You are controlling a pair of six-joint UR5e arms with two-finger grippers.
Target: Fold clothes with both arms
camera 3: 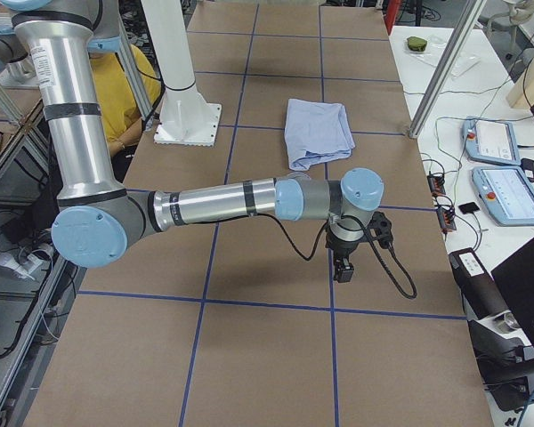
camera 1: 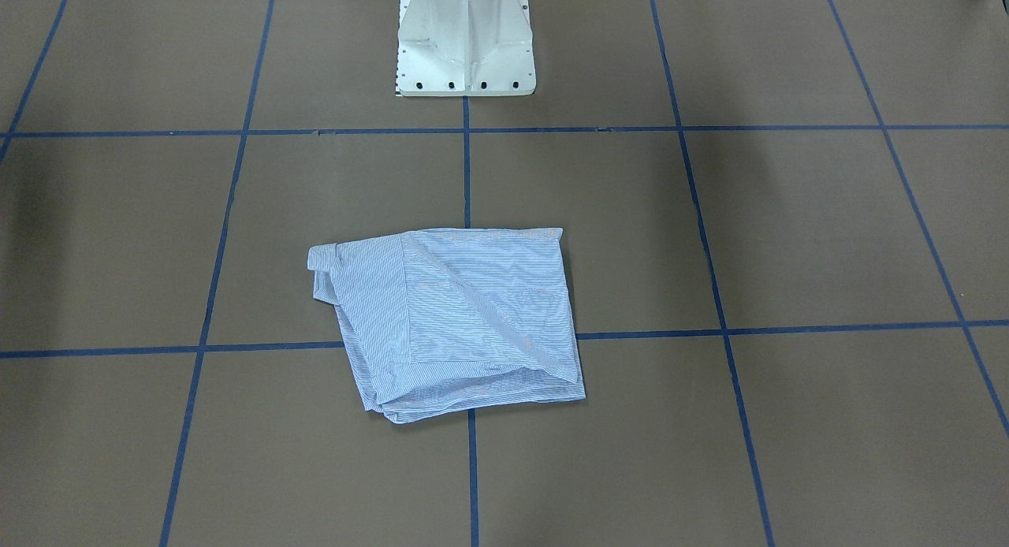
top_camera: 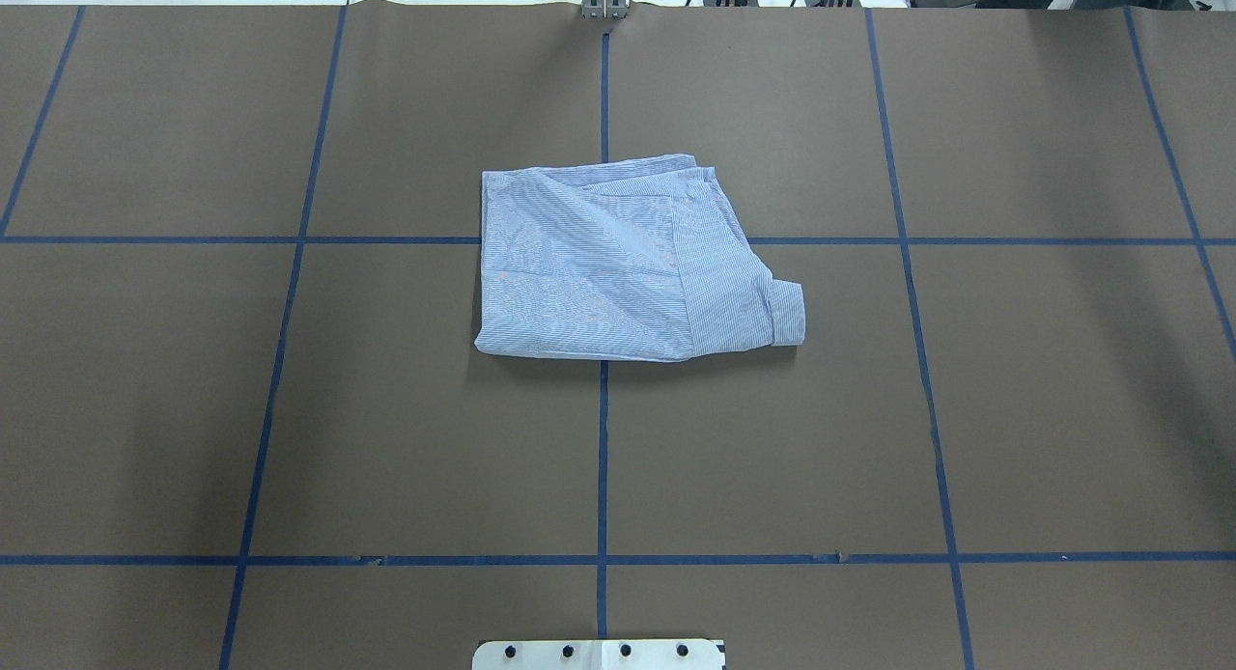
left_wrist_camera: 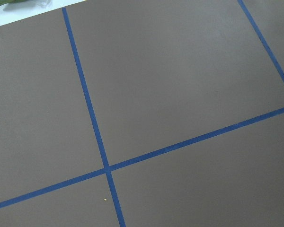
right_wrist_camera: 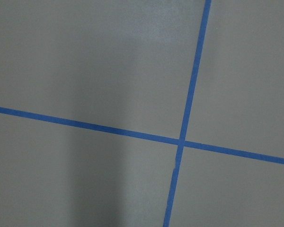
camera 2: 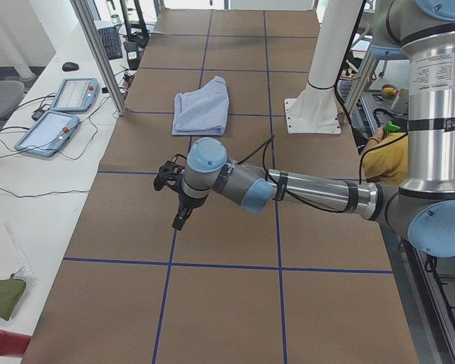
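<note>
Two fixed cameras look steeply down on the wide brown paper-covered table (top_camera: 386, 409): one from behind the robot facing forward, the other from across the table facing back at the white metal pedestal base (camera 1: 465, 42). Both hold the folded light blue-and-white striped shirt (top_camera: 618, 265) near mid-frame. Two more stand farther back at the table's ends, one looking along it past the near grey-and-silver jointed left arm (camera 2: 311, 193), the other past the matching right arm (camera 3: 214, 206), both reaching that shirt and pedestal. The two wrist cameras face down close over the table, showing mostly brown surface and crossing blue tape lines (left_wrist_camera: 88, 101).
</note>
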